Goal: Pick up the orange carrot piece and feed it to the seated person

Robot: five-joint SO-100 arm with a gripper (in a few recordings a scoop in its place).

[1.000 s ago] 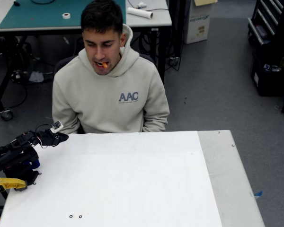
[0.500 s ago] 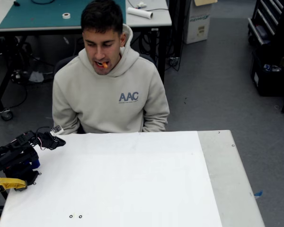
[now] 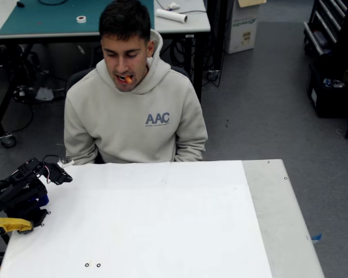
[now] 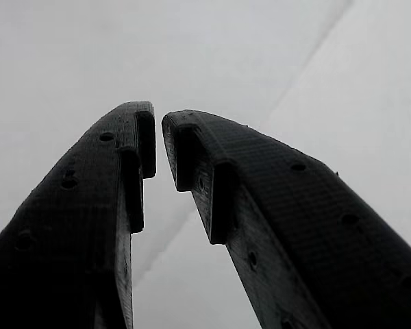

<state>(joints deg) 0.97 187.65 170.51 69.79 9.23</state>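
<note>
The orange carrot piece (image 3: 128,79) sticks out of the mouth of the seated person (image 3: 136,119), who sits behind the white table (image 3: 162,220) in a beige hoodie. My black gripper (image 3: 62,174) is folded low at the table's far left corner, close to the person. In the wrist view the gripper (image 4: 158,123) has its two dark fingers almost together, only a thin slit between the tips. Nothing is held between them. The white tabletop lies behind the fingers.
A yellow tool handle (image 3: 10,225) lies at the table's left edge below the arm base. Behind the person stands a bench with a teal mat (image 3: 58,17), a tape roll (image 3: 81,19) and a white tube (image 3: 171,15). A cardboard box (image 3: 243,26) sits on the floor.
The gripper has drawn back down and to the left toward the arm base, folding in. The carrot piece stays in the person's mouth.
</note>
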